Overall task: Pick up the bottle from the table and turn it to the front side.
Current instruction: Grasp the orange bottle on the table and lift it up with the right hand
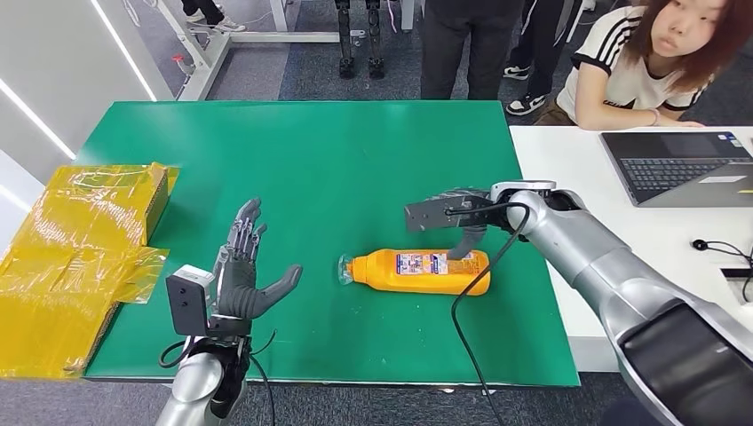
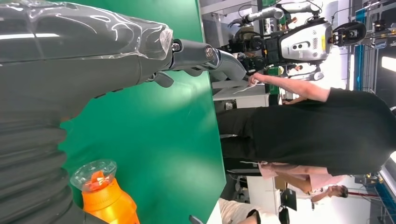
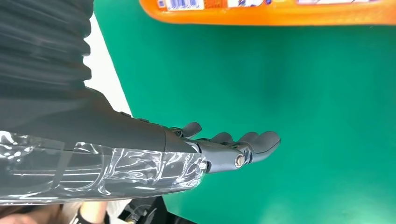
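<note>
Hovering just above the bottle (image 1: 417, 272), the right hand (image 1: 462, 222) has its fingers apart and holds nothing, fingertips pointing left alongside the bottle without a clear touch. The bottle is made of orange plastic and lies on its side on the green counter (image 1: 311, 160), clear cap toward the left hand (image 1: 244, 275). That hand stands upright beside the cap, fingers spread, empty.

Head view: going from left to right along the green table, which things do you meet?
Yellow plastic-wrapped box → left hand → orange bottle lying on its side → laptop on the white table.
</note>
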Controlling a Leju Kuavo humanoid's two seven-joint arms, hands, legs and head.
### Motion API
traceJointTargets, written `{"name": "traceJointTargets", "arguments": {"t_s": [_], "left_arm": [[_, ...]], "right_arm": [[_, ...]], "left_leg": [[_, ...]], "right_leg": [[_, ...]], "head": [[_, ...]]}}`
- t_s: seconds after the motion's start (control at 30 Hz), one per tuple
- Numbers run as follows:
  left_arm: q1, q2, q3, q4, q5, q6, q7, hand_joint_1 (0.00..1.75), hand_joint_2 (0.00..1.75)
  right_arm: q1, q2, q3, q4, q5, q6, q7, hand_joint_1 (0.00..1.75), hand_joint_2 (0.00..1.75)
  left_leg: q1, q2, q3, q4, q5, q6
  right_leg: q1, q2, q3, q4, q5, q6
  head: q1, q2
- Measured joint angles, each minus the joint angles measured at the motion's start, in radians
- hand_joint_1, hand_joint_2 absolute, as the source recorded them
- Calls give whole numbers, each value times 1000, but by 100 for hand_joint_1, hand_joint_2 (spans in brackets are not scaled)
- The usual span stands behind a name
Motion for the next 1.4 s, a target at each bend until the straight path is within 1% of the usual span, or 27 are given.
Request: {"name": "traceJointTargets", "arguments": {"t_s": [0.4,0.83,1.07,1.23,1.4], "left_arm": [[-1,3,-2,2,8,0,-2,0,175],[-1,8,-16,4,27,0,-7,0,175],[-2,8,-17,5,39,-16,-4,0,175],[-3,7,-18,5,42,-25,0,0,175],[-3,3,-19,5,42,-28,3,0,175]], "right_arm": [[-10,-2,89,5,-63,1,11,0,175],[-18,-23,172,7,-104,7,25,0,175],[-12,-51,209,-2,-116,0,49,0,175],[12,-77,232,-28,-118,-2,63,0,175],[35,-87,256,-51,-108,-3,67,0,175]], "left_leg": [[0,0,0,0,0,0],[0,0,0,0,0,0],[0,0,0,0,0,0],[0,0,0,0,0,0],[0,0,0,0,0,0]], "right_leg": [[0,0,0,0,0,0],[0,0,0,0,0,0],[0,0,0,0,0,0],[0,0,0,0,0,0],[0,0,0,0,0,0]], "head": [[0,0],[0,0],[0,0],[0,0],[0,0]]}}
